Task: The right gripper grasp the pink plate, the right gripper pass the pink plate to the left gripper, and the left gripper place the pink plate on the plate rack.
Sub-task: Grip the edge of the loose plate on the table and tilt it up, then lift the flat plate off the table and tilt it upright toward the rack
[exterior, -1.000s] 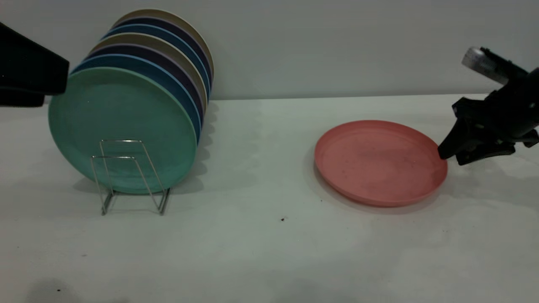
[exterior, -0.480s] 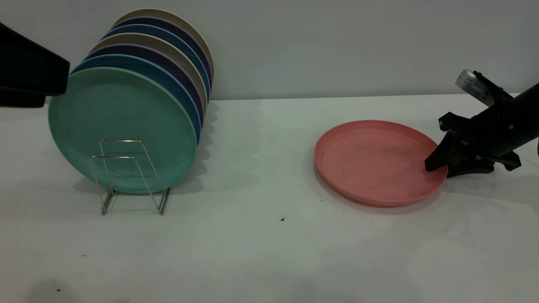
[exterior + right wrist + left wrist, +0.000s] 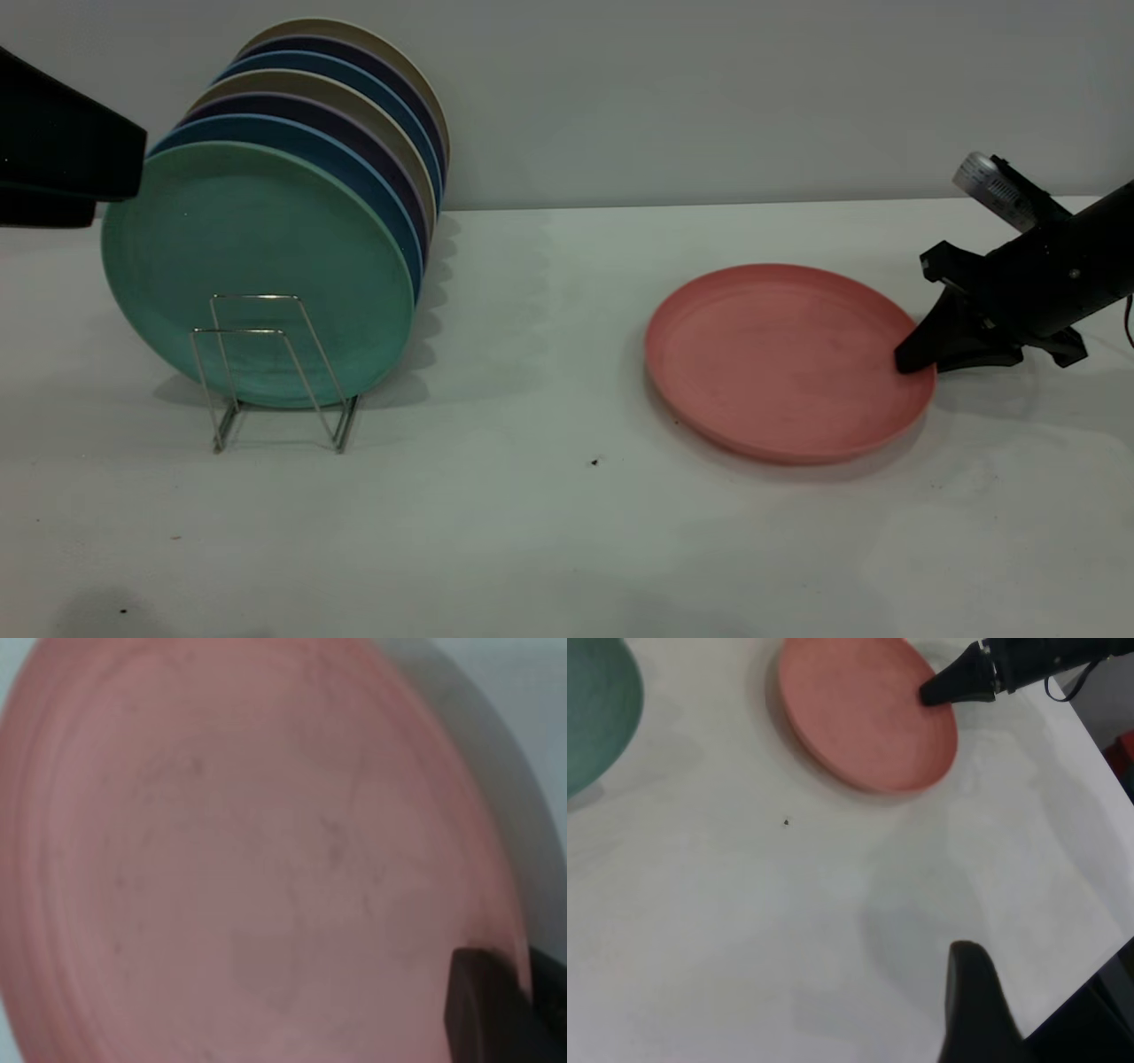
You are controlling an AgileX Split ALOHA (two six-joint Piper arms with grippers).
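Pink plate [image 3: 784, 359] clenched at its rim by right end effector [image 3: 921, 356], barely tilted off bench [image 3: 549, 532].
Handover and racking on plate rack [image 3: 266, 372] remain; left end effector [image 3: 970, 1005] idle, partly open and empty.

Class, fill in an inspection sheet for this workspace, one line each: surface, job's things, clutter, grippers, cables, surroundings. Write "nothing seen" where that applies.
Surface: white table, a few small dark specks.
Job's things: pink plate lying on the table at the right; plate rack at the left, its front loops free.
Clutter: mint-green plate upright in the rack, more plates behind it.
Grippers: right gripper at the pink plate's right rim, one jaw over it, one under; left gripper above bare table, away from the plate.
Cables: thin cable looped at the right arm.
Surroundings: plain grey wall.
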